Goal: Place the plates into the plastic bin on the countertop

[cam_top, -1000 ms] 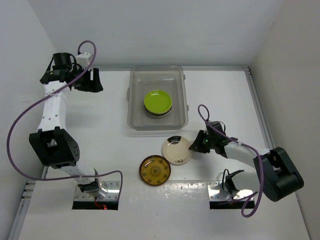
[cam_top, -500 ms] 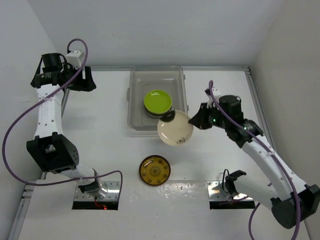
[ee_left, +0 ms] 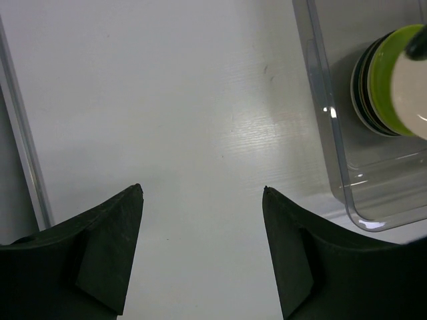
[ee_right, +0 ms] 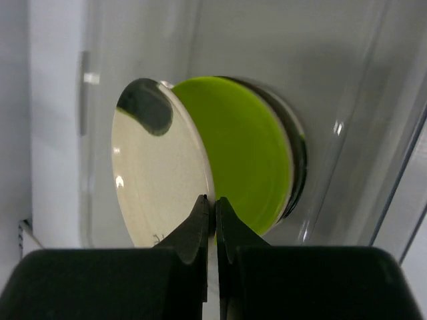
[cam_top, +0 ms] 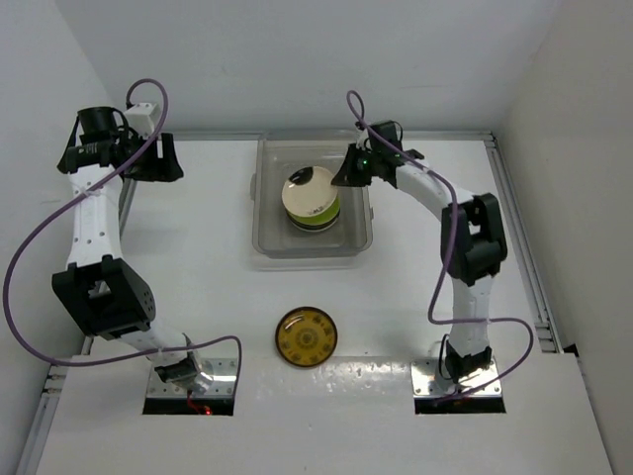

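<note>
**Ana:** Right wrist view is showing the right pincer [ee_right: 215,200] pinching narrow on the rim of the cream round glazed plate [ee_right: 157,180]. That plate is hanging moderately tilted, straight ahead of the fingertips.

**Ben:** And beyond the tips?

**Ana:** The lime green round plate [ee_right: 253,167] is lying just past the cream one, topping a stack of dark plates [ee_left: 360,93]. All of it is sitting inside the translucent grey-clear rectangular plastic bin [cam_top: 259,198], directly under the pincer.

**Ben:** What is worrying you?

**Ana:** The pinch is catching only a thin strip of slick rim. I am judging that the plate could swing or slip out. Letting go at this tilt, it would likely land edge first, chip, skid off the stack, or strike the bin wall.

**Ben:** The other arm?

**Ana:** The left pincer [ee_left: 200,190] is hovering wide and holding nothing. Bare white counter [ee_left: 167,100] is lying under it, and the bin is off to its right.

**Ben:** Anything waiting?

**Ana:** The amber-brown patterned round plate [cam_top: 307,336] is lying on the counter, well apart from both pincers.

**Ben:** Any brand or writing?

**Ana:** I am reading none, only a dark blotch and small dark marks near the cream plate's rim.
</note>
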{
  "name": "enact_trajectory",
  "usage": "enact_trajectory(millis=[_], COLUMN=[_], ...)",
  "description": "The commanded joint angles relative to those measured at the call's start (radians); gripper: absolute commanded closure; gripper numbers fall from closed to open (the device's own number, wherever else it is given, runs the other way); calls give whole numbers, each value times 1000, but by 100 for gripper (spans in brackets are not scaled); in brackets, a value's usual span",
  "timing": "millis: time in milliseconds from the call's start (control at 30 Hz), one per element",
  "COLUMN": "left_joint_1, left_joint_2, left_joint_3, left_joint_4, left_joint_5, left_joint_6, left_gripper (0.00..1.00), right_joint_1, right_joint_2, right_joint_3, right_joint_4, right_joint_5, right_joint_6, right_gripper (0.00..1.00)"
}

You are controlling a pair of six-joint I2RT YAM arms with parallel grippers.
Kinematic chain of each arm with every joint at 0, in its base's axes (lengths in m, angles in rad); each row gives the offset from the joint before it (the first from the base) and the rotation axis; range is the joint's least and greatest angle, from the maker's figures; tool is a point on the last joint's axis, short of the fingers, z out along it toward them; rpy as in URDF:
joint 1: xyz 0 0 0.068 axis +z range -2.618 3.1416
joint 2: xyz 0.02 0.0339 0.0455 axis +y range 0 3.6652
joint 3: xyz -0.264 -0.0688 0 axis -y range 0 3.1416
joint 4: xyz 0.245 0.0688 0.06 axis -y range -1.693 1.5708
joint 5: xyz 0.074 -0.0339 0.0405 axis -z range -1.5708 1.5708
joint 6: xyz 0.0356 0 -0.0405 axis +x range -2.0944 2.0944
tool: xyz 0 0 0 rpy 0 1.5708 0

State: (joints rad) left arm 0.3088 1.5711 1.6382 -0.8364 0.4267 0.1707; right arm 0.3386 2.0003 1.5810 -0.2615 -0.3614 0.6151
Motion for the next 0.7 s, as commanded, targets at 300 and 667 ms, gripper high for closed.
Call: enact_trajectory(millis=[300, 667], left_joint_1=[41, 41], left_joint_2=[23, -32], left_joint_3=[14, -20], left_joint_4=[19, 19], left_joint_5=[18, 76], left_joint_6=[0, 9], left_gripper=[26, 26], right_joint_1=[19, 271], right_joint_2=[49, -512], right_joint_3=[120, -460], right_joint_4=[-79, -170], right_joint_5=[36, 276], right_joint_6=[-89, -230], right_gripper=[22, 46])
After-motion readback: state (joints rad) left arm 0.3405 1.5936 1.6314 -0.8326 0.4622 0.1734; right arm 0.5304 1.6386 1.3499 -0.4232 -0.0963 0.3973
